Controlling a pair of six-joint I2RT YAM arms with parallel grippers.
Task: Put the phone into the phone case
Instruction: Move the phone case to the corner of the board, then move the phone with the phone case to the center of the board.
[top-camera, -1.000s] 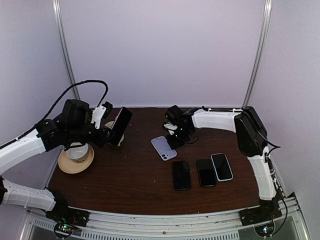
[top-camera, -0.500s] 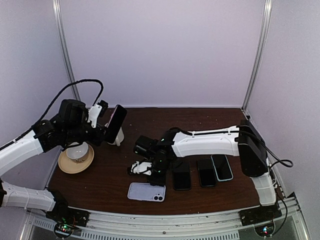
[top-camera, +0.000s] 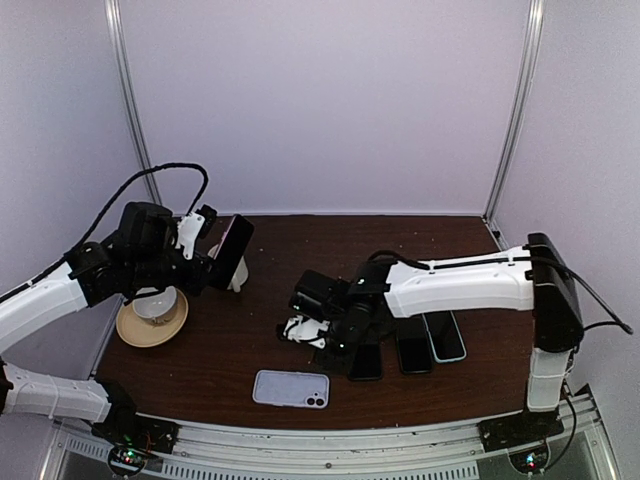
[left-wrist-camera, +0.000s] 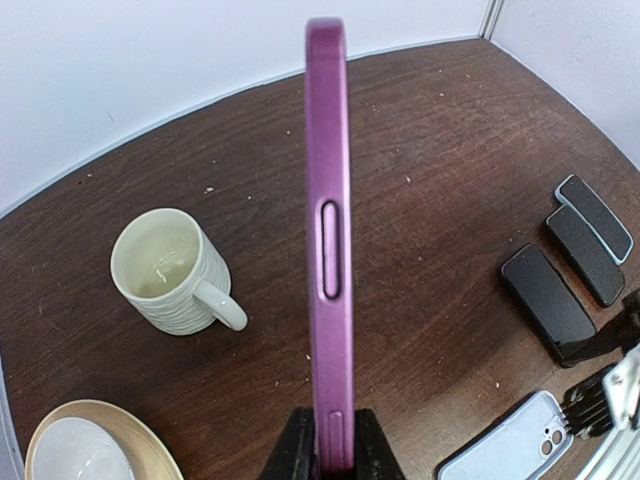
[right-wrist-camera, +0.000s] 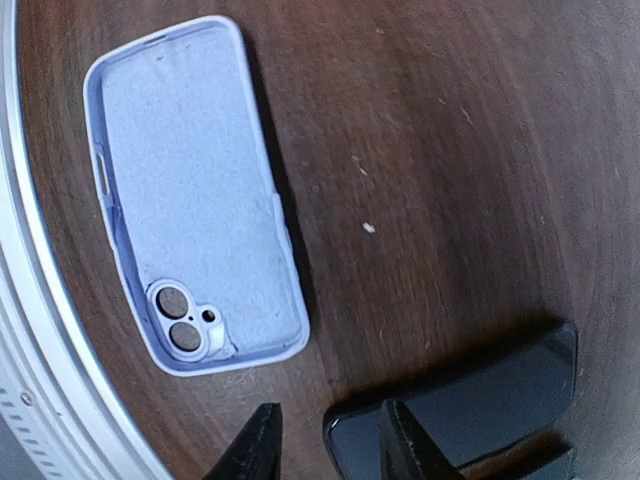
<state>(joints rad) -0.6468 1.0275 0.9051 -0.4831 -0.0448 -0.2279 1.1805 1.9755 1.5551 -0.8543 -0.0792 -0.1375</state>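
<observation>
- The left gripper (left-wrist-camera: 331, 440) is clamped on the bottom end of the purple phone (left-wrist-camera: 328, 220). The phone stands upright and edge-on between the two fingers, its side button facing the wrist camera.
- Seen from above, that phone is held in the air at the far left of the table (top-camera: 230, 340), near the white mug (top-camera: 236, 272) and beyond the cup (top-camera: 155, 303) on its saucer (top-camera: 135, 332).
- The phone case (right-wrist-camera: 190, 190) lies flat by the table's near edge with its hollow side up. It is well apart from the held phone.
- The right gripper (right-wrist-camera: 330, 410) hangs low over the middle of the table, fingers part-way apart with nothing gripped between them.
- The case lies out beyond those fingertips and off to one side, outside the gap. Its camera cut-out is at the end nearest them.
- A black phone (right-wrist-camera: 470, 405) lies flat just beside one right finger, its corner reaching toward the gap. Whether the finger touches it cannot be told from this angle.
- Two more handsets lie next to it: a dark phone (top-camera: 411, 345) and a blue-rimmed phone (top-camera: 443, 335).
</observation>
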